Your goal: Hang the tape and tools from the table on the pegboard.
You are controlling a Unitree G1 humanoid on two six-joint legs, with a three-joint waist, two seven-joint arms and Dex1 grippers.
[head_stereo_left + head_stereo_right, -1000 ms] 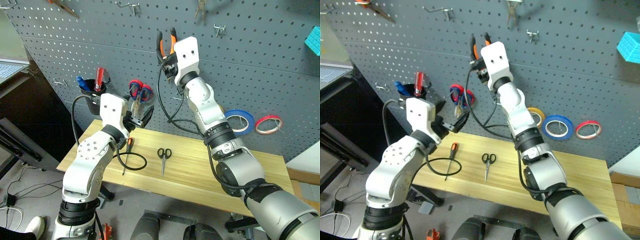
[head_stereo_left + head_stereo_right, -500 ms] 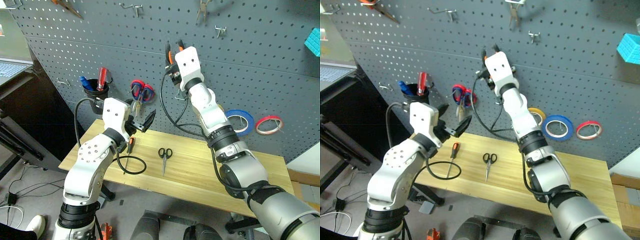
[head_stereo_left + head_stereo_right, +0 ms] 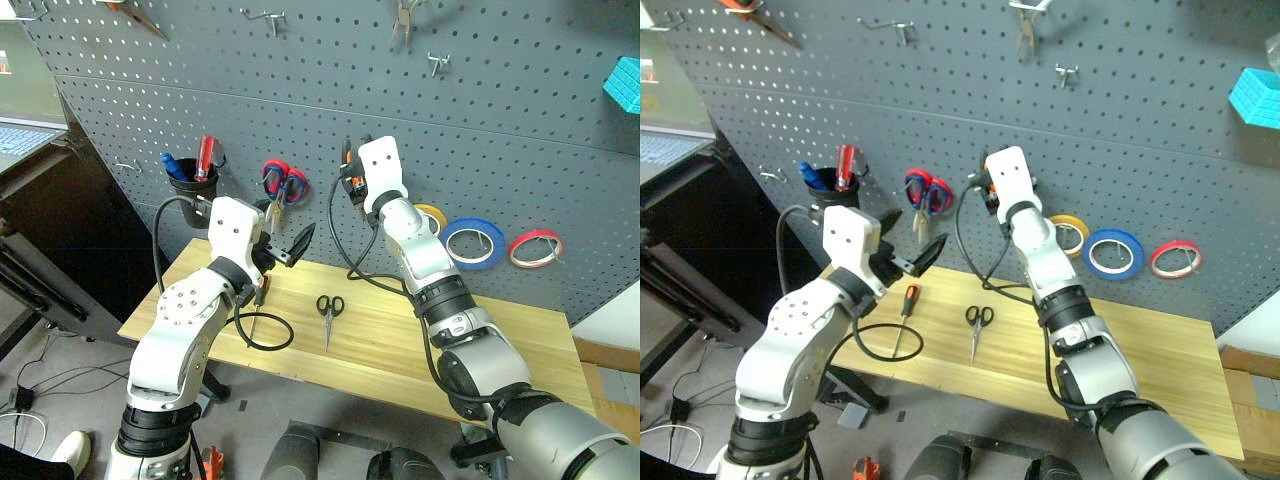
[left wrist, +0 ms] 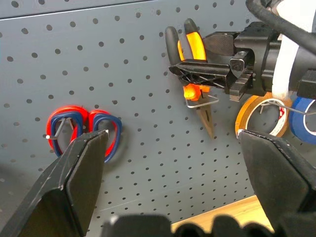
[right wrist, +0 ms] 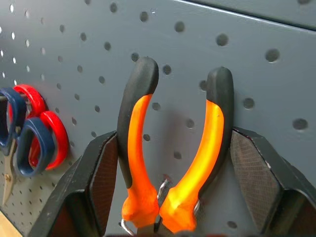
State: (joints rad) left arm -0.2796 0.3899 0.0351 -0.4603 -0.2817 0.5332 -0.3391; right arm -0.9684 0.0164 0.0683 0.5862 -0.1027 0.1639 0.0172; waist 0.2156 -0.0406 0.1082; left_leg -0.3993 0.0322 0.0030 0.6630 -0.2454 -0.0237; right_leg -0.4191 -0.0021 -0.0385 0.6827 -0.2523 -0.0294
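Observation:
My right gripper (image 3: 352, 180) is at the pegboard (image 3: 150, 110), shut on the orange-handled pliers (image 5: 136, 148). Both finger pads lie against the handles. A wire hook (image 4: 202, 101) sits between the handles, and the pliers' nose points down. My left gripper (image 4: 173, 136) hovers open and empty above the table's left part, facing the board. The black scissors (image 3: 328, 312) lie mid-table (image 3: 520, 340). The small screwdriver (image 3: 906, 305) lies left of them, partly behind my left arm. The blue tape (image 3: 475, 243) hangs on the board.
A yellow roll (image 3: 432, 215) and a red roll (image 3: 535, 248) hang beside the blue tape. Red-and-blue scissors (image 3: 280, 185) and a black cup (image 3: 190, 185) of tools hang at left. A black cable loop (image 3: 262, 330) hangs from my left arm above the table.
My right gripper has come down the pegboard with the pliers, from higher up to the hook beside the yellow roll. The left gripper has stayed where it was.

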